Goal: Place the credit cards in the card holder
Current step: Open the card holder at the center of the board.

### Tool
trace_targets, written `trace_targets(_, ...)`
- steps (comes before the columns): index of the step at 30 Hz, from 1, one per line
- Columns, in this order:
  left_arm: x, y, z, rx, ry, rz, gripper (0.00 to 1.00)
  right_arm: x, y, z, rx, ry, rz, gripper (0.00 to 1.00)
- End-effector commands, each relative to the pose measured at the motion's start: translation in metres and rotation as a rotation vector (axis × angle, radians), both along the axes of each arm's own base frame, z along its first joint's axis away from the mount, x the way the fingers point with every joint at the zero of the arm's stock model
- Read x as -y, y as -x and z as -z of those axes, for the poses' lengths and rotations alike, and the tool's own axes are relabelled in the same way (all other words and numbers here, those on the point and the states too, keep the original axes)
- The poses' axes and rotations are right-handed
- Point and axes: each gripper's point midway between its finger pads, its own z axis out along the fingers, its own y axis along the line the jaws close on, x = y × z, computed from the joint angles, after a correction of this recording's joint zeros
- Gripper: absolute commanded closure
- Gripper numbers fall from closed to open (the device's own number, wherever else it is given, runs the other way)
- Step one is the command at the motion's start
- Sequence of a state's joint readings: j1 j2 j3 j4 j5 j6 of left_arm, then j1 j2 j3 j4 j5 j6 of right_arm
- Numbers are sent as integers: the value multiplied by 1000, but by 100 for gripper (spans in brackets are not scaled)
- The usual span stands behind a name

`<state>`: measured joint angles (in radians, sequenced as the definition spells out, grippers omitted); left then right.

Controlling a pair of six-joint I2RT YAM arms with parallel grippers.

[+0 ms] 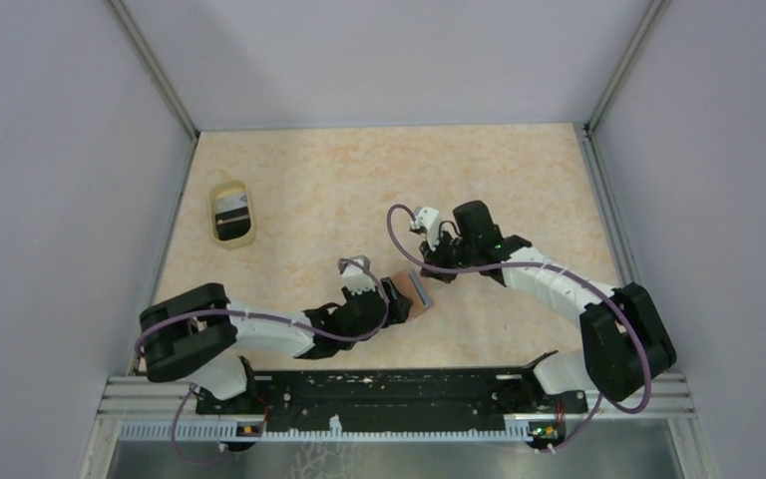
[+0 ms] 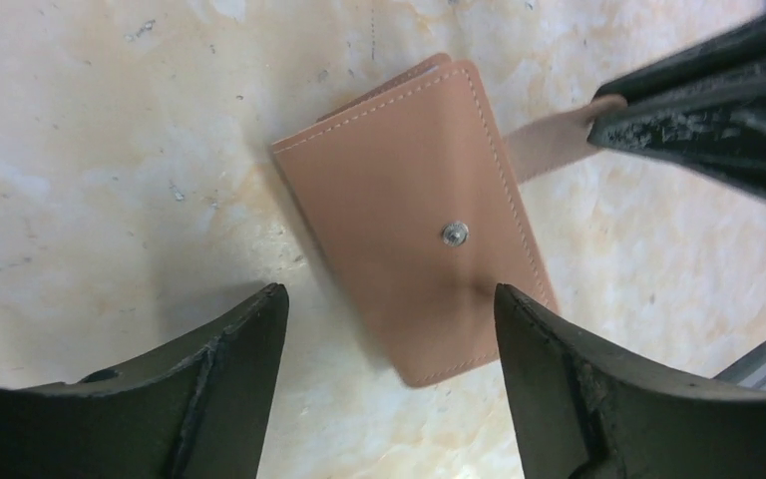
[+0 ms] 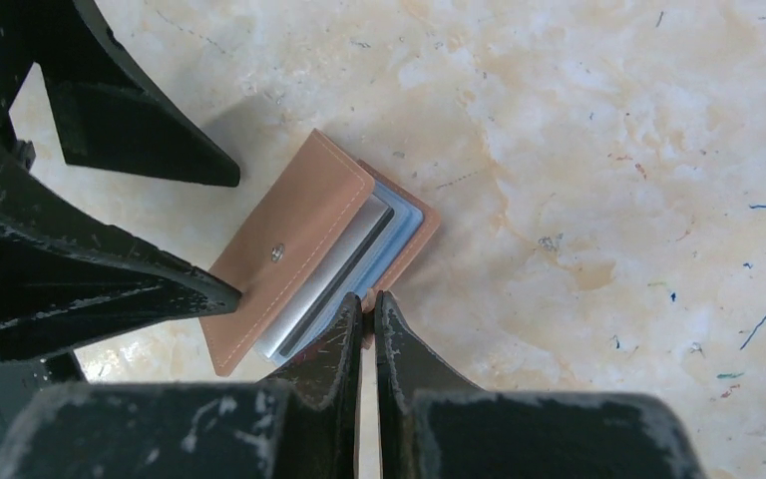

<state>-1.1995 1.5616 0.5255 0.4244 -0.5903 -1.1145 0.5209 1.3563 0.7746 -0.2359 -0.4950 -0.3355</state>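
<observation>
The card holder (image 3: 289, 244) lies on the table, reddish-brown outside with a metal snap, light blue lining showing along its open edge. A silvery-white credit card (image 3: 331, 261) sits tucked inside it, with a dark strip beside it. My right gripper (image 3: 367, 299) is shut on the holder's thin brown closure strap (image 2: 549, 140). My left gripper (image 2: 389, 299) is open, its jaws straddling the holder's (image 2: 414, 215) near end just above it. In the top view both grippers, left (image 1: 397, 297) and right (image 1: 431, 271), meet at the holder (image 1: 417, 292). No orange-yellow card shows.
A translucent yellowish plastic cup (image 1: 231, 212) lies at the far left of the table with something dark and white inside. Grey walls enclose the table on three sides. The black base rail (image 1: 389, 389) runs along the near edge.
</observation>
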Motion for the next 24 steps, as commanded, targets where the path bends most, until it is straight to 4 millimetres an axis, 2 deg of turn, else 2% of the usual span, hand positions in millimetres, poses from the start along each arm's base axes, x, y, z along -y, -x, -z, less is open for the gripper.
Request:
trace_targets(1,-12,12,-8,118,-123,193,18,-9,-3,-29,30,-86,-26,100)
trace_targets(8,-13,28,-40,165,85,241,2,-12,2,-32,11,-119,-52,100)
trace_targets(13,2,32,-67,165,253,264,1,-13,4,-33,4,-128,-60,100)
trace_targets(15,7,30,-72,148,292,247,1,-13,4,-32,2,-129,-60,100)
trace_targets(17,8,24,-65,100,264,198,1,-13,5,-33,0,-131,-61,100)
trace_targets(20,1,10,-40,-33,122,44,1,-13,5,-33,-2,-133,-62,100)
trace_targets(24,-21,-1,-12,-185,-120,-179,2,-13,5,-32,-4,-132,-61,100)
